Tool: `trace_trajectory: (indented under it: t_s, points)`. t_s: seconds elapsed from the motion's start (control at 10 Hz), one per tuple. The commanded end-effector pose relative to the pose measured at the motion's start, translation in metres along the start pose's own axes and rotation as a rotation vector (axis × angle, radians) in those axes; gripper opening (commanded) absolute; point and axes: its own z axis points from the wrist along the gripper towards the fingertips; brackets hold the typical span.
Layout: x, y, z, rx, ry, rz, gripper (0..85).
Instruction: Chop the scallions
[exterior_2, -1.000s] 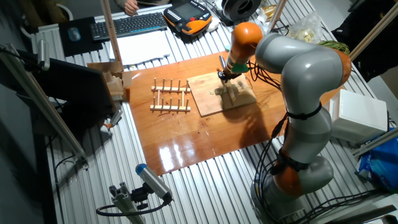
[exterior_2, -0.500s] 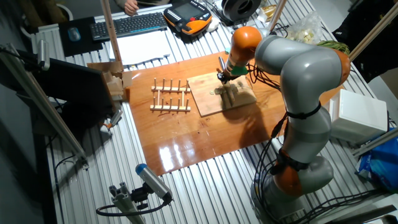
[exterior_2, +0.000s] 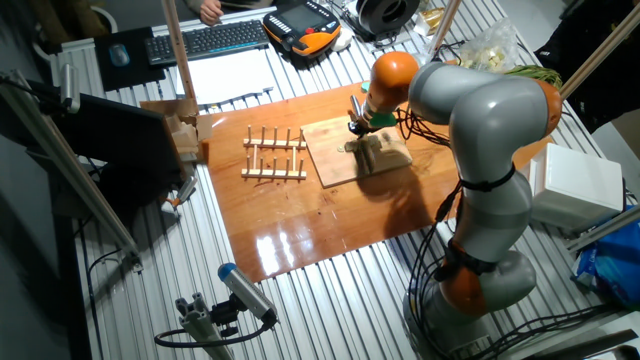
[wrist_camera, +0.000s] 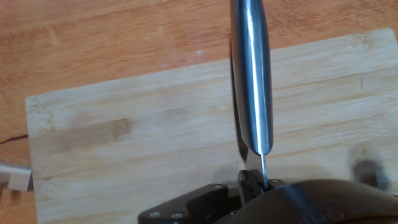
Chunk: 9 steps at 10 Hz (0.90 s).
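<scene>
My gripper (exterior_2: 358, 124) hangs over the right half of the wooden cutting board (exterior_2: 328, 152) and is shut on a knife (exterior_2: 355, 104). In the hand view the steel handle (wrist_camera: 252, 81) runs straight away from the gripper (wrist_camera: 255, 182) over the bare board (wrist_camera: 124, 137). No scallions show on the part of the board that the hand view covers. In the fixed view the spot below the blade is in sight, but I cannot tell whether the scallions lie there.
A wooden peg rack (exterior_2: 275, 152) lies left of the board on the brown tabletop (exterior_2: 300, 225). A wooden block stand (exterior_2: 185, 135) is at the table's left edge. A keyboard (exterior_2: 210, 38) and an orange pendant (exterior_2: 305, 28) lie behind. A white box (exterior_2: 580, 185) stands to the right.
My wrist has moved down slightly. The knife stays in the grip over the board.
</scene>
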Motion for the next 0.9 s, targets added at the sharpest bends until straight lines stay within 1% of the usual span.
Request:
trace_trajectory:
  t_s: [0.0,0.2,0.3,0.4,0.6,0.7,0.8]
  points:
    - [0.006,0.004,0.003,-0.001,-0.001,0.005,0.0]
    - [0.014,0.009,0.005,-0.007,-0.011,0.013,0.0]
    - [0.016,0.011,0.003,-0.014,-0.006,0.020,0.0]
    - [0.017,0.013,-0.001,-0.032,0.012,0.025,0.0]
    - [0.021,0.015,-0.004,-0.011,0.012,0.026,0.0]
    - [0.020,0.016,-0.002,-0.013,0.000,0.037,0.0]
    - [0.017,0.017,0.001,-0.001,-0.034,0.048,0.0]
